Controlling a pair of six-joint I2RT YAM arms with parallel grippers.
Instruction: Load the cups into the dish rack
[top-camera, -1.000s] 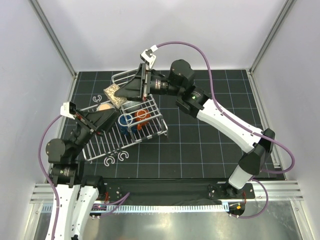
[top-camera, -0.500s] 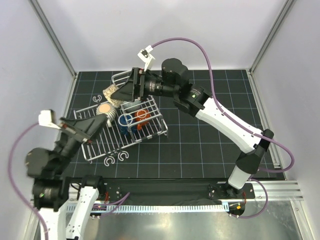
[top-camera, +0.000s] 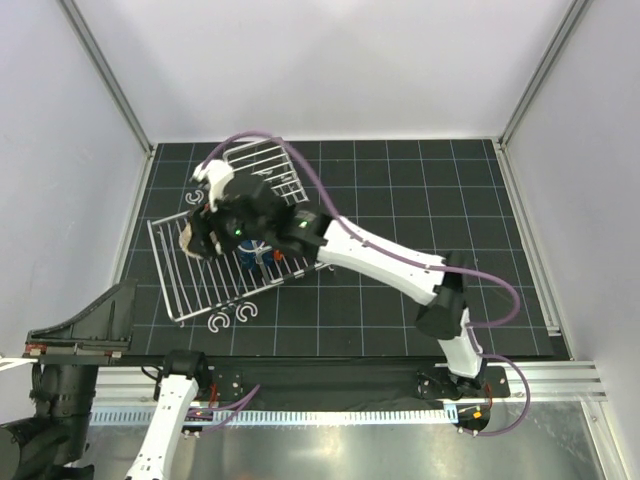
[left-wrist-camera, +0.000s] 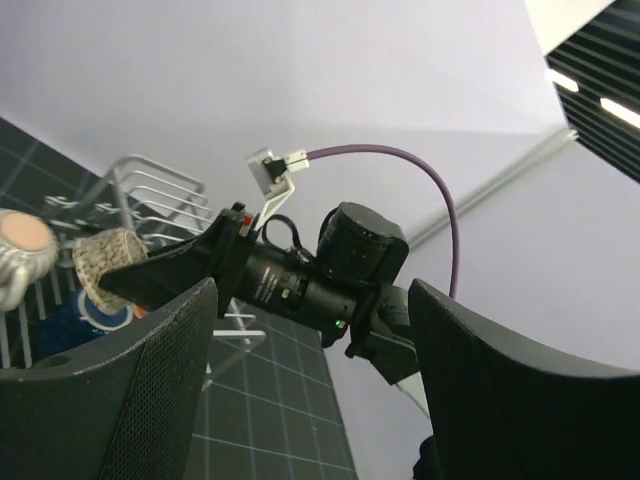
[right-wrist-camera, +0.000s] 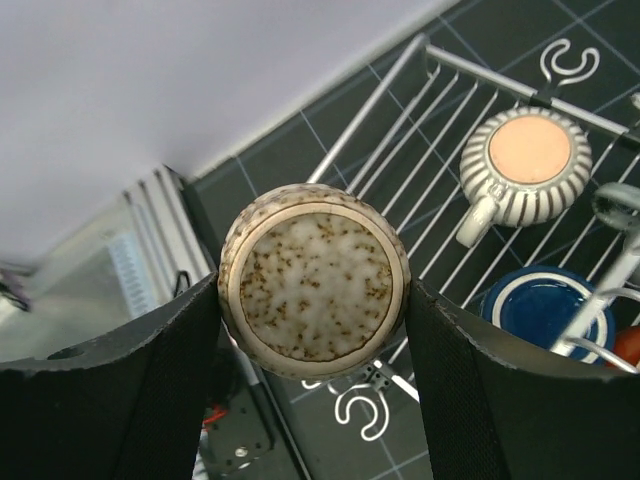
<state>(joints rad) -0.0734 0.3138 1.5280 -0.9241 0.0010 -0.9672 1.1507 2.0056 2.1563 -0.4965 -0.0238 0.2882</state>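
My right gripper (right-wrist-camera: 312, 285) is shut on the speckled light grey cup (right-wrist-camera: 315, 280), pinching its sides, and I see the cup's base. In the top view this gripper (top-camera: 205, 235) hangs over the left part of the dish rack (top-camera: 200, 285). On the rack's slats the cream striped cup (right-wrist-camera: 528, 165) stands upside down. The dark blue cup (right-wrist-camera: 540, 305) and an edge of the orange-red cup (right-wrist-camera: 628, 345) sit beside it. My left gripper (left-wrist-camera: 312, 300) is open and empty, drawn back to the near left corner (top-camera: 105, 312). From there it looks toward the held cup (left-wrist-camera: 110, 265).
White C-shaped hooks lie on the black mat: two before the rack (top-camera: 218, 322) (top-camera: 245, 315) and one behind it (top-camera: 195, 197). The raised basket (top-camera: 270, 165) stands at the back. The right arm (top-camera: 380, 255) spans the table's middle.
The left arm has pulled back from the rack to the near left corner and its jaws have opened wider. The right arm has swung left and down over the flat tray, still holding the speckled cup.
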